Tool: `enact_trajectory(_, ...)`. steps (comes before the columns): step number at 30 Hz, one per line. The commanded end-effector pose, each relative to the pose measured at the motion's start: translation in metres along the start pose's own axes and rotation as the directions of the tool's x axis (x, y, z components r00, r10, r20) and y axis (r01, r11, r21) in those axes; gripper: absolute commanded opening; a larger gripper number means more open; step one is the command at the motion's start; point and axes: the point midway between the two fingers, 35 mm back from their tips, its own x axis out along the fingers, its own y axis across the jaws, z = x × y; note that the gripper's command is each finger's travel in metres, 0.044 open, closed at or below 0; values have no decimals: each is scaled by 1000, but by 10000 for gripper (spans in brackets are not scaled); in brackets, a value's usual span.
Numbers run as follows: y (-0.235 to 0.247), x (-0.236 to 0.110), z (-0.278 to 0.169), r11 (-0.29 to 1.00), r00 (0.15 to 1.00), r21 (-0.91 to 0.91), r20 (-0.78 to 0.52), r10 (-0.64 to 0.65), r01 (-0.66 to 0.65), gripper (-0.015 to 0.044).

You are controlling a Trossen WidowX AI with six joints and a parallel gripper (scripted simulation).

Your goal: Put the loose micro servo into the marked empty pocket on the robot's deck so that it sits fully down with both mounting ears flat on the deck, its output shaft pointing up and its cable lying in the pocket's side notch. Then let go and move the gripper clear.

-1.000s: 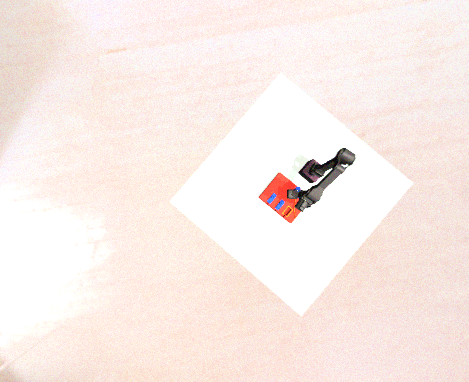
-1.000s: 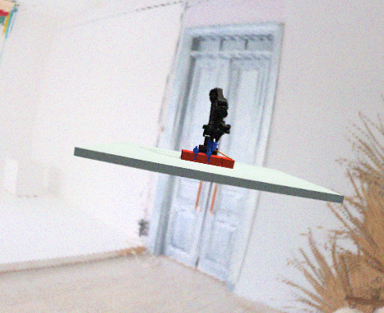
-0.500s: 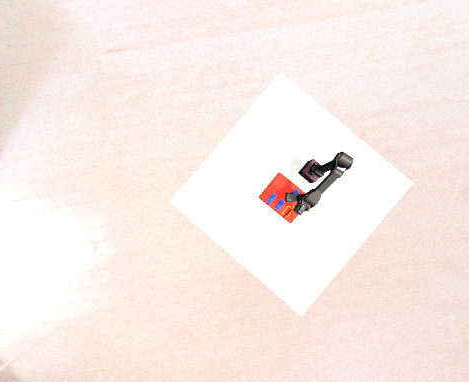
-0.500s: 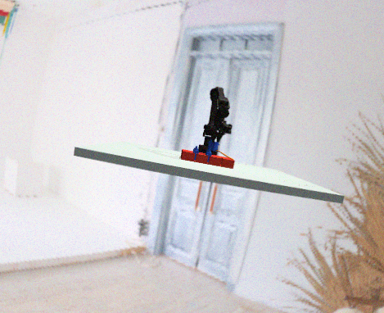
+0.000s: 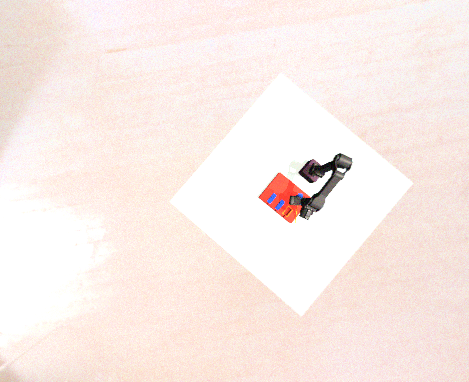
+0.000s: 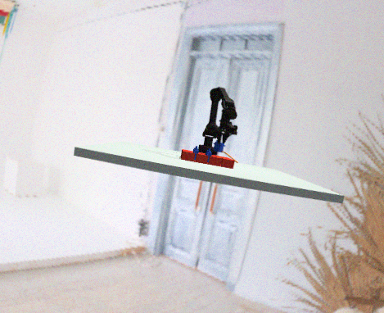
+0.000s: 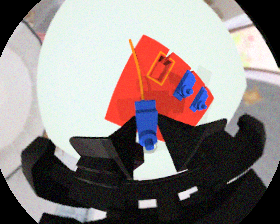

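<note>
Gripping the light, stiff servo [image 7: 145,123] by its flat sides, my end effector [image 7: 145,144] is partly closed on it, its cable [image 7: 140,70] trailing over the deck [image 7: 124,92].

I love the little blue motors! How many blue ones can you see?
3. One blue servo is gripped between the jaws, above the red deck. Two more blue servos sit side by side in the deck, near the marked empty pocket. The arm may hide others.
</note>
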Motion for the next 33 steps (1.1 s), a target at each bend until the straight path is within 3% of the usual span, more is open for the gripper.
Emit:
enact_trajectory(1,0,-1,2,995,1000,95,1,-6,6,0)
enact_trajectory(15,0,-1,2,854,1000,520,1,-6,5,0)
enact_trajectory(33,-23,-2,37,851,1000,524,4,-9,5,0)
